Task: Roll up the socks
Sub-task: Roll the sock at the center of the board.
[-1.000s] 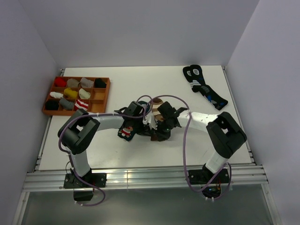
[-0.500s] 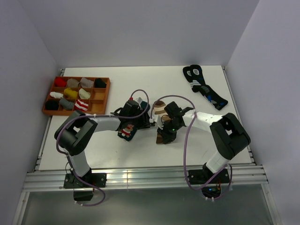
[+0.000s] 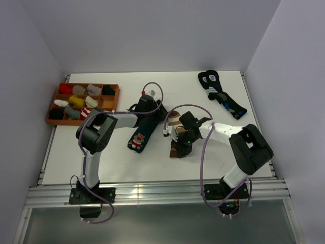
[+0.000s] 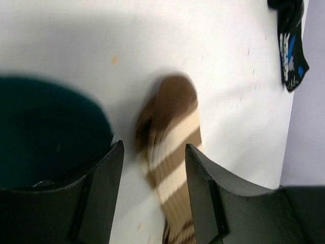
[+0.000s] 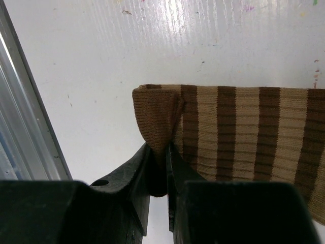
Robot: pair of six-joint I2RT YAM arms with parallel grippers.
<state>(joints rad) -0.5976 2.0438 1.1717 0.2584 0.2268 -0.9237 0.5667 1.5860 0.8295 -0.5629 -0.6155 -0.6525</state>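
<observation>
The right gripper [image 5: 158,170] pinches 1 folded end of the brown striped sock [image 5: 238,127] on the table [image 3: 101,157], likely to start the roll. The left gripper [image 4: 153,152] hovers spread above its toe, beside the green sock [image 4: 45,127].

We find no words, numbers or brand names that we can read; the blue-and-white marks on the black socks [image 3: 222,95] at two o'clock are too small to make out
</observation>
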